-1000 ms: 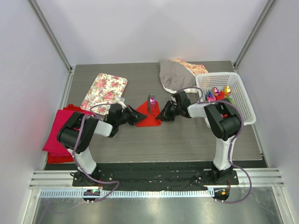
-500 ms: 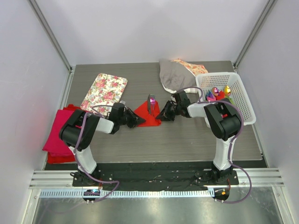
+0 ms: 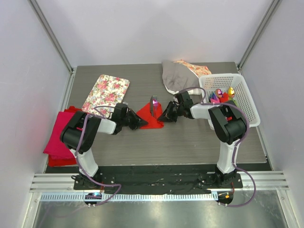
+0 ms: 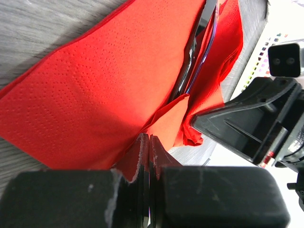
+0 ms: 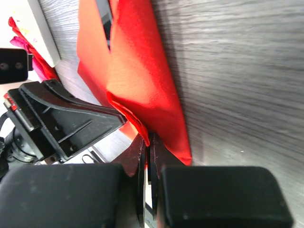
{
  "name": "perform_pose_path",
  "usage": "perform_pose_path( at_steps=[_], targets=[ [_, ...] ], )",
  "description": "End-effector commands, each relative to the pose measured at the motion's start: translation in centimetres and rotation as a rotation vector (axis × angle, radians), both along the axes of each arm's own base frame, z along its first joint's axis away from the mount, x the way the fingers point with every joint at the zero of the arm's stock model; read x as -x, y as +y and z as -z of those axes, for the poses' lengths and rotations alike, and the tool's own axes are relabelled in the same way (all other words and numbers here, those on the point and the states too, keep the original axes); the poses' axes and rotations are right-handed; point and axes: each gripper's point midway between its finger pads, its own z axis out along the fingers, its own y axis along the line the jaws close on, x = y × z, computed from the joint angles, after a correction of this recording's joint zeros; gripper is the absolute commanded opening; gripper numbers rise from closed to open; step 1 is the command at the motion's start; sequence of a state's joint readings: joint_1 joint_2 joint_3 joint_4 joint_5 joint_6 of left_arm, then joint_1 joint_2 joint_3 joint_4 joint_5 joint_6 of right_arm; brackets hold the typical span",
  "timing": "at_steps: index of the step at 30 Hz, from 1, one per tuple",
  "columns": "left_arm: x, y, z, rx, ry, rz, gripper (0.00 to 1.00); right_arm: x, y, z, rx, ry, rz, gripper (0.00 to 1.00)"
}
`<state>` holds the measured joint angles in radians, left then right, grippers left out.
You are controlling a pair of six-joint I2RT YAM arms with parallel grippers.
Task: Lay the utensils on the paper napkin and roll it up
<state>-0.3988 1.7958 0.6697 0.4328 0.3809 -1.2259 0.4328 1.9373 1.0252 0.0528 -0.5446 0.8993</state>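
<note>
Your left gripper [image 4: 148,142], clamped on one corner of the paper napkin [image 3: 149,121] at the middle of the table [image 3: 190,137], holds still while your right gripper [image 5: 147,142] stays pinched on the opposite edge, seemingly tautening it over the utensils [image 4: 194,47].

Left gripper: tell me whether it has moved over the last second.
Yes. The left gripper, shut on the napkin corner, has come down slightly, toward the table top.
</note>
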Motion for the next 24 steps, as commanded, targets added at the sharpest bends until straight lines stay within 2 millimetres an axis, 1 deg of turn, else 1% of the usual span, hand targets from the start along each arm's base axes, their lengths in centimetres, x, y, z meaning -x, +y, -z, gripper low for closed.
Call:
perform_pose_path(
  at_steps=[1, 7, 14, 24],
  targets=[
    [-0.5, 0.8, 0.7, -0.06, 0.006, -0.02, 0.0, -1.1, 1.5, -4.2, -0.065, -0.08, -0.005, 0.04],
    [-0.6, 0.8, 0.7, -0.067, 0.008, -0.018, 0.0, -1.1, 2.4, -5.2, -0.1, -0.083, -0.01, 0.04],
    [-0.5, 0.7, 1.1, -0.071, 0.02, -0.014, 0.0, -1.4, 3.8, -5.7, -0.145, -0.08, -0.01, 0.03],
    [-0.4, 0.7, 1.2, -0.074, 0.026, -0.008, 0.0, -1.5, 5.7, -5.1, -0.2, -0.044, -0.017, 0.02]
  ],
)
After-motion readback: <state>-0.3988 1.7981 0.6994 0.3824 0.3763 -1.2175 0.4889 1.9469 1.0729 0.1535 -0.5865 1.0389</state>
